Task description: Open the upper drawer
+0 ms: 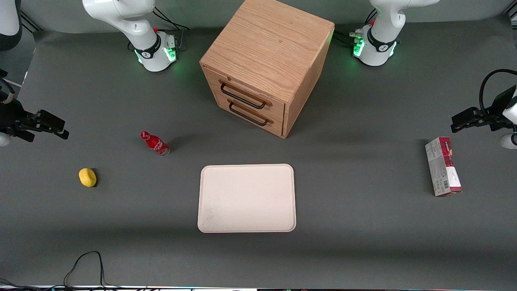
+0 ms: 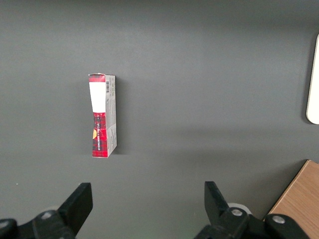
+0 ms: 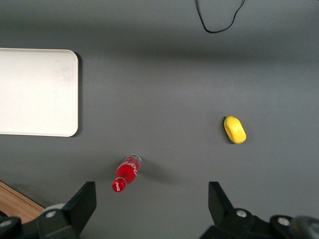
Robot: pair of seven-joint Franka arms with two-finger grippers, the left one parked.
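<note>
— Cable loop (image 1: 87, 266) lies nearest the front camera, then the cream tray (image 1: 246, 198). Where's the pincer?

— Off at the working arm's end of the table, well apart from the cabinet (image 1: 266, 64). My gripper (image 3: 152, 204) hangs above bare mat with its fingers (image 3: 82, 201) spread wide, holding nothing. Under it I see a red soda bottle (image 3: 125, 173) standing upright and a yellow lemon (image 3: 235, 129).

— And the upper drawer?

— The upper drawer (image 1: 242, 93) looks shut, its black bar handle (image 1: 243, 97) just above the lower drawer's handle (image 1: 249, 114).

— How do you plan it?

— I judge the reach hasn't begun. I'd swing over the bottle, line the fingers up with the cabinet's angled front, close on the middle of the topmost bar, then pull straight along the drawer's slide.
</note>
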